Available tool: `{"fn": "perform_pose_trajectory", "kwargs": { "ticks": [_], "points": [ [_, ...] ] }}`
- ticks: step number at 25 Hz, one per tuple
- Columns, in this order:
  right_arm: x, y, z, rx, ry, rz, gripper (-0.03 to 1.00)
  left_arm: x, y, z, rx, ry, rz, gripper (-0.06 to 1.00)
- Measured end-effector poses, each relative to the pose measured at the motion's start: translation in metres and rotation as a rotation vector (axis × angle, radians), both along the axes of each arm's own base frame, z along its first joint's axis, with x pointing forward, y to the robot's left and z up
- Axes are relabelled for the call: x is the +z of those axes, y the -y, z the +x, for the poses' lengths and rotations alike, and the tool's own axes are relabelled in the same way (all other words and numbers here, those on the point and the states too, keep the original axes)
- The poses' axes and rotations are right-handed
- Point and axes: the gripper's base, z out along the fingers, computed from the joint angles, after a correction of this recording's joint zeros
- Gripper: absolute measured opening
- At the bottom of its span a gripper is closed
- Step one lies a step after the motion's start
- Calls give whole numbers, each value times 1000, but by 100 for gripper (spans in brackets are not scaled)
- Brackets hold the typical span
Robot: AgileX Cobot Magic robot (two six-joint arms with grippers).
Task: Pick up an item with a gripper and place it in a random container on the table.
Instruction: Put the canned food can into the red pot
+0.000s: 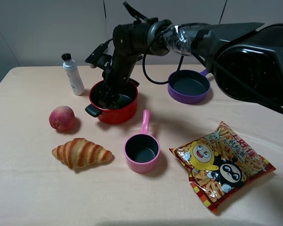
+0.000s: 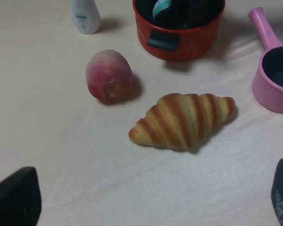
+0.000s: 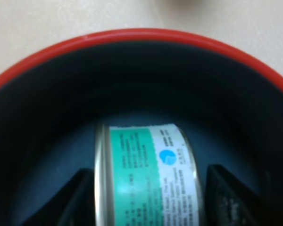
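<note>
Two jaws of the right gripper (image 3: 148, 181) flank the tin can (image 3: 141, 160) inside the red pot (image 3: 132, 36), narrowly parted, seemingly just clear: release step, next needing a straight lift out.

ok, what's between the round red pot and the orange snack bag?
A small pink saucepan, between round red pot and orange snack bag, in the exterior high view.

Exterior cam: high, looking down on whole counter (image 1: 33, 188), red pot (image 1: 115, 114) left of centre. Left wrist cam: low, oblique, pot in distance. Right wrist cam: close-up inside pot. All share pot.
</note>
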Motion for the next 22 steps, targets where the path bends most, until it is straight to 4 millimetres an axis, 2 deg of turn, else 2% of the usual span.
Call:
{"fn": "perform_pose_trajectory", "kwargs": {
  "ticks": [7, 10, 22],
  "points": [
    [2, 0, 0, 1, 2, 1, 41, 0, 0, 0, 0, 0, 0, 99],
    [13, 1, 0, 3, 21, 10, 42, 0, 0, 0, 0, 0, 0, 99],
    [57, 7, -3, 10, 70, 8, 60, 0, 0, 0, 0, 0, 0, 99]
  ]
}}
